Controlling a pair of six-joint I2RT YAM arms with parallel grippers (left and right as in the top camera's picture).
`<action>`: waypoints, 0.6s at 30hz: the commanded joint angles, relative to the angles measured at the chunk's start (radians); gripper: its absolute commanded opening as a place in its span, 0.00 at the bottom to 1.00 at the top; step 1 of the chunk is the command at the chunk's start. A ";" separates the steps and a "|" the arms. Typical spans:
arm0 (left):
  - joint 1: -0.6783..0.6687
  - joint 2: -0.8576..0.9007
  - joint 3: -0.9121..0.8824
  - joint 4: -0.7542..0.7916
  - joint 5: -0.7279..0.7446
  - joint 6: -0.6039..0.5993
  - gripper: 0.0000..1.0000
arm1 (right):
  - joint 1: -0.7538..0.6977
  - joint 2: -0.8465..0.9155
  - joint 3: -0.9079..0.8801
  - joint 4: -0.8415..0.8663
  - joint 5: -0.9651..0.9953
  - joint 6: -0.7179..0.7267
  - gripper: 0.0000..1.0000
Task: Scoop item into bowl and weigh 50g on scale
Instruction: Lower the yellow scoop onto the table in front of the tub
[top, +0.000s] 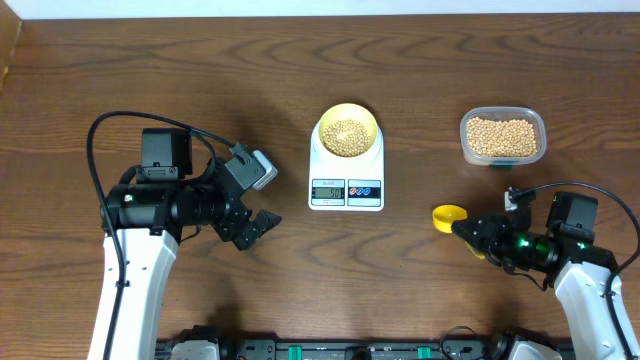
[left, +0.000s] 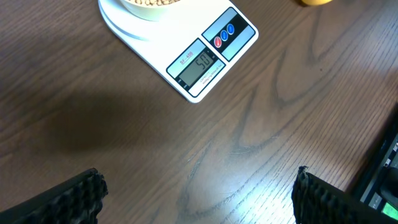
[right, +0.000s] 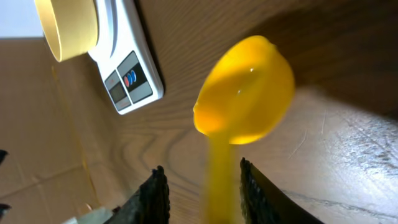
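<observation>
A small round pale yellow bowl, partly filled with small round beige-tan beans, sits on the round platform of a white rectangular digital kitchen scale at the middle of a dark wood-grain surface. The scale's small LCD display shows digits that look like 50 (the last character is hard to read), next to its coloured buttons.

Right of the scale and slightly behind it, a clear rectangular plastic tub holds more of the same beans. Right of the scale's front edge, a yellow plastic scoop is tilted, empty, with its handle raised off the surface. Its handle runs back between the fingers of the right tool, whose jaws stand partway apart. The wrist view shows bare wood between the handle and one finger; whether the other finger touches it cannot be told.

Left of the scale's front, the left tool hangs over bare wood, jaws wide and holding nothing.
</observation>
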 joint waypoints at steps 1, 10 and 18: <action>0.003 0.004 0.022 -0.003 0.016 0.014 0.98 | -0.004 -0.010 -0.004 0.001 0.068 0.049 0.51; 0.003 0.004 0.022 -0.003 0.016 0.014 0.98 | -0.004 -0.010 -0.004 -0.021 0.254 0.206 0.99; 0.003 0.004 0.022 -0.003 0.016 0.014 0.98 | -0.004 -0.010 -0.004 -0.061 0.332 0.319 0.99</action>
